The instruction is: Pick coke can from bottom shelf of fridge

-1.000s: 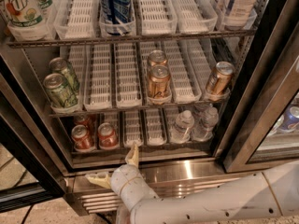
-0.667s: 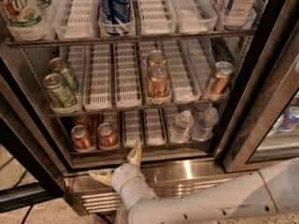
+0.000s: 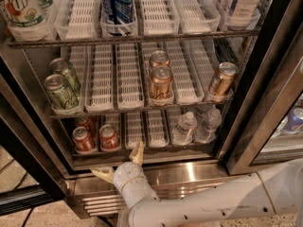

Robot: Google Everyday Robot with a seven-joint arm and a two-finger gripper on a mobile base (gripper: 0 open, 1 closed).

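The fridge (image 3: 265, 108) stands open with its black door frame and ribbed steel base. On the bottom shelf (image 3: 142, 151), at the left, stand several red coke cans; the front two are a left one (image 3: 83, 139) and a right one (image 3: 109, 137). My gripper (image 3: 120, 161) is in front of the steel base, just below the shelf's front edge and slightly right of the right can. Its two tan fingers are spread wide apart, one pointing up (image 3: 138, 152) and one pointing left (image 3: 103, 174). It holds nothing.
Clear water bottles (image 3: 195, 126) stand at the right of the bottom shelf. Copper-gold cans (image 3: 161, 82) and green cans (image 3: 60, 91) stand on the middle rack. A blue can (image 3: 116, 4) and cartons sit on the top rack. My white arm (image 3: 213, 205) reaches in from the lower right.
My gripper has shifted slightly forward toward the bottom shelf's front edge. The cans have not moved.
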